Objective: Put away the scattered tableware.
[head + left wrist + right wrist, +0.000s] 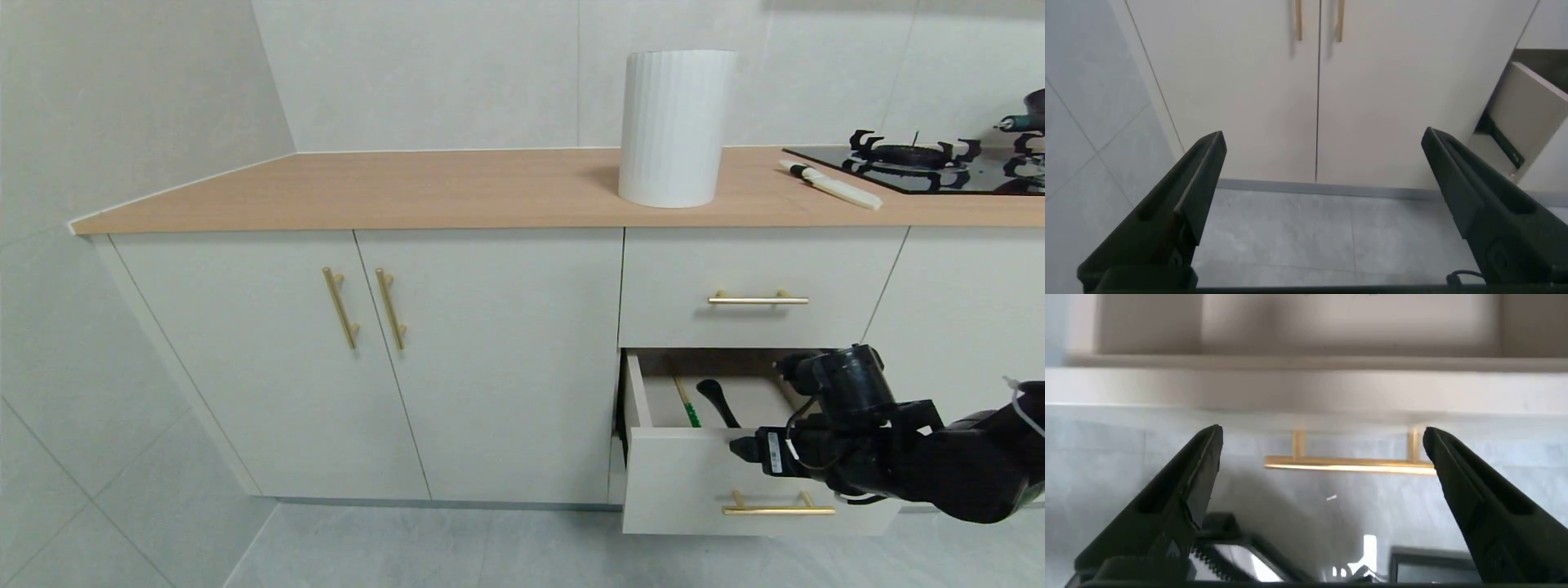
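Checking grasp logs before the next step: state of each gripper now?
Left gripper: open, holding nothing.
Right gripper: open, holding nothing, facing the drawer handle.

Light: bright, even and soft, coming from overhead.
Shadows: a faint one beside the white canister [673, 122] on the countertop [408, 192]; the drawer [678, 482] is dim inside.
Glare: a mild sheen on the hob [922, 181].
Edges: the countertop line bows slightly.

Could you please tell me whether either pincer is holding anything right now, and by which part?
Nothing is held: the left pincer and the right pincer are both open and empty.
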{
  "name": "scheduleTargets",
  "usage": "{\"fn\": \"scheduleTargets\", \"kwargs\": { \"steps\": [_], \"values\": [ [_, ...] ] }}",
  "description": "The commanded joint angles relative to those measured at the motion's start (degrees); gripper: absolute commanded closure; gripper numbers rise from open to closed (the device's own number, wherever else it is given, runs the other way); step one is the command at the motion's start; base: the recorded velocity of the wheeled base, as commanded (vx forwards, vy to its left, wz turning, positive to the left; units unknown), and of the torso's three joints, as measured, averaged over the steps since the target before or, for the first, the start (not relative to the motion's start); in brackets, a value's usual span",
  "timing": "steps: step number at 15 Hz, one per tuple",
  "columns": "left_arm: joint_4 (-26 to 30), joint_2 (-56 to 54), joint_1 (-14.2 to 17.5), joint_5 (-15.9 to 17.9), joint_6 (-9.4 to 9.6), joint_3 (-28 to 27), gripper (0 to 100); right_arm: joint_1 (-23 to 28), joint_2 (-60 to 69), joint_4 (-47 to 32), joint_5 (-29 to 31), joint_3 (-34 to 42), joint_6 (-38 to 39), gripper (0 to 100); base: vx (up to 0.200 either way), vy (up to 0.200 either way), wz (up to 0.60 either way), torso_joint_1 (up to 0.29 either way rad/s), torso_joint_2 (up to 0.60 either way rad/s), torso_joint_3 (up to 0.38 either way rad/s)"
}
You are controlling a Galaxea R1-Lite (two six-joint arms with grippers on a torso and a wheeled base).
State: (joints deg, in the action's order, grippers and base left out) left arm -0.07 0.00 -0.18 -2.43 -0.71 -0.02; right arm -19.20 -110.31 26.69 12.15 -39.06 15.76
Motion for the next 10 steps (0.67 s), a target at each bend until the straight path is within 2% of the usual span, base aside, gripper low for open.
{"fn": "scheduleTargets", "kwargs": {
  "steps": [1,5,8,10],
  "values": [
    [0.0,0.0,0.0,0.0,0.0,0.0,0,1.6,-5.9,4.8,0.0,-2.3,-1.9,0,0.0,0.0,0.0,0.0,0.0,0.0],
    [0.0,0.0,0.0,0.0,0.0,0.0,0,4.3,-12.5,11.5,-0.2,-7.0,-5.4,0,0.0,0.0,0.0,0.0,0.0,0.0],
    [0.0,0.0,0.0,0.0,-0.08,0.0,0,5.8,-19.4,17.1,-0.1,-15.5,-5.8,0,0.0,0.0,0.0,0.0,0.0,0.0],
    [0.0,0.0,0.0,0.0,0.0,0.0,0,6.5,-22.9,21.3,0.1,-18.2,-5.7,0,0.0,0.0,0.0,0.0,0.0,0.0]
  ]
}}
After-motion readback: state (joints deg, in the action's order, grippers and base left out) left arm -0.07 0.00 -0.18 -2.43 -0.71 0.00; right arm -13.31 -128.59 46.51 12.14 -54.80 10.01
